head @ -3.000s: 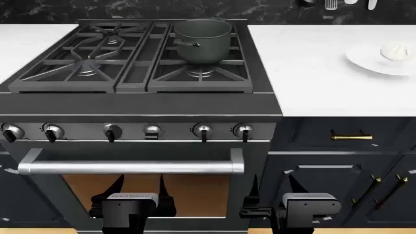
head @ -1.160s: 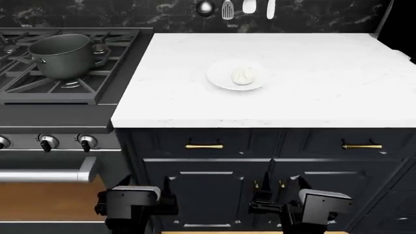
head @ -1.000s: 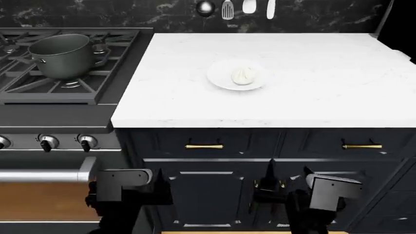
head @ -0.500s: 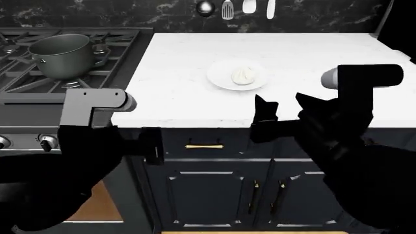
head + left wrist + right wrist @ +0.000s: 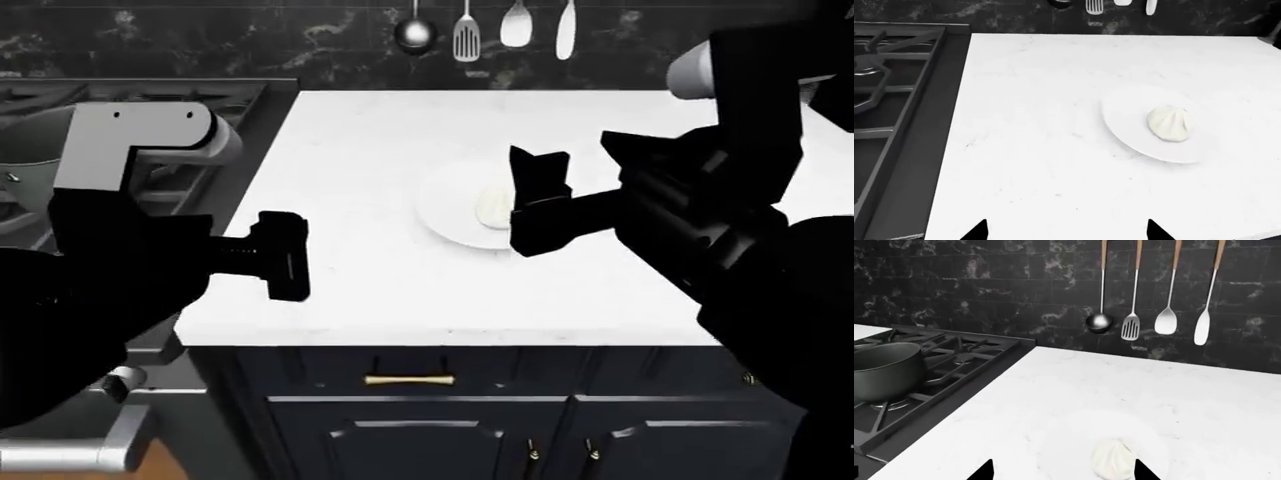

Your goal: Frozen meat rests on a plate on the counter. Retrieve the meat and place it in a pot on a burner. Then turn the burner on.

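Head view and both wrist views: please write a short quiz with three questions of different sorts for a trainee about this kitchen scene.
1. True or false: the small rounded whitish frozen meat lies on the plain round white plate.
2. Multiple choice: where does the dark grey cylindrical metal pot stand? A) on the white marble counter; B) on the stove grate; C) in a cabinet.
3. Fill in: the utensils hanging on the black wall number ____.

Key: 1 true; 2 B; 3 four.
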You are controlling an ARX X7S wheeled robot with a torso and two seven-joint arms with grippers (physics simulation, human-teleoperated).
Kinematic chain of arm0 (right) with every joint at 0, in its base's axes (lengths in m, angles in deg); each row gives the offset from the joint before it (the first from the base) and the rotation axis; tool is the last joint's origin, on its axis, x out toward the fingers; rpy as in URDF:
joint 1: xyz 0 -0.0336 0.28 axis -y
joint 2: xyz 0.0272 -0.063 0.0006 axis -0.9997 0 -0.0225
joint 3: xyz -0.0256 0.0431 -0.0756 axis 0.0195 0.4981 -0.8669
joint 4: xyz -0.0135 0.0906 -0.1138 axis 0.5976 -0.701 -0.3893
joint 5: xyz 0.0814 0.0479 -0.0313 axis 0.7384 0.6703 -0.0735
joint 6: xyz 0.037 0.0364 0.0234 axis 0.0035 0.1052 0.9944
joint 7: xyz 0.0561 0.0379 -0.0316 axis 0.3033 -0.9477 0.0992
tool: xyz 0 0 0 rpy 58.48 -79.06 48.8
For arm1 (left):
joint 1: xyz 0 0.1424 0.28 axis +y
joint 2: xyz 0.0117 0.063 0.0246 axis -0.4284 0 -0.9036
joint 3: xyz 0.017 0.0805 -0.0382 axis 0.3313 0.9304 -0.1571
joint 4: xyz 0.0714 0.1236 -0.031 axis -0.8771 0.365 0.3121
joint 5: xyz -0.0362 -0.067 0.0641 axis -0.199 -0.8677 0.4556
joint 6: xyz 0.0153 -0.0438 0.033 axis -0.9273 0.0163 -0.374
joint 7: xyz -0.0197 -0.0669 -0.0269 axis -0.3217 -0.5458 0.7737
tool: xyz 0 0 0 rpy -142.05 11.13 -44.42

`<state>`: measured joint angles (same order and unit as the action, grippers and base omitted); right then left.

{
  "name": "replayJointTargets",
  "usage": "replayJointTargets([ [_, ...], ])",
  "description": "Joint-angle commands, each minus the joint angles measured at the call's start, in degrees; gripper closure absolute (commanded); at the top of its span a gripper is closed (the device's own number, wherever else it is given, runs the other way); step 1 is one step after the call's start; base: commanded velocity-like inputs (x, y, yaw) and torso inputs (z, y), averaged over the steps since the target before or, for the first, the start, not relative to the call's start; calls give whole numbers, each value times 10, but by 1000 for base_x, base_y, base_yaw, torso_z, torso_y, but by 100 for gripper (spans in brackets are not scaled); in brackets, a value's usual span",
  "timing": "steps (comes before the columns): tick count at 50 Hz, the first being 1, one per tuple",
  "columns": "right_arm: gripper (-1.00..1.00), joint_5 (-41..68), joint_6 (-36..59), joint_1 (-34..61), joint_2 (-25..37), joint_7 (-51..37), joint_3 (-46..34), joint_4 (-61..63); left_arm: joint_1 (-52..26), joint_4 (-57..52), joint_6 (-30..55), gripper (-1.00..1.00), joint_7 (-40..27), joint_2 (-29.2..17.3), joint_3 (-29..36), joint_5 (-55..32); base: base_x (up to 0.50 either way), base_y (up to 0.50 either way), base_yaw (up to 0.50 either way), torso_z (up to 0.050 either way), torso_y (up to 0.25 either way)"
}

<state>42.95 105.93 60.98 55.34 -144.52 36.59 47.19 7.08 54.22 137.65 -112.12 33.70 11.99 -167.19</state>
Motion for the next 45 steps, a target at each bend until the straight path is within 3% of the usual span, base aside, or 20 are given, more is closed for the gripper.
replayJointTargets([
  [1, -100, -1, -1, 11, 2, 3, -13, -4, -8, 3, -1, -100, 5, -9, -1, -1, 500, -39, 0, 0, 0],
  [16, -100, -31, -5, 10, 7, 23, -25, -5, -7, 0, -7, -100, 16, -13, 5, 5, 485, -39, 0, 0, 1],
  [27, -100, -107, 9, 1, 11, 70, -61, -55, 4, -14, 28, -100, 90, 3, -19, 80, 3, 0, 0, 0, 0],
  [37, -100, -36, 30, 14, 31, 25, -112, -123, 15, -10, 39, -100, 175, 31, -36, 177, 0, 0, 0, 0, 0],
  [45, -100, -49, 24, 22, 30, 42, -131, -156, 23, 17, 25, -100, 226, 47, -37, 230, 0, 0, 0, 0, 0],
])
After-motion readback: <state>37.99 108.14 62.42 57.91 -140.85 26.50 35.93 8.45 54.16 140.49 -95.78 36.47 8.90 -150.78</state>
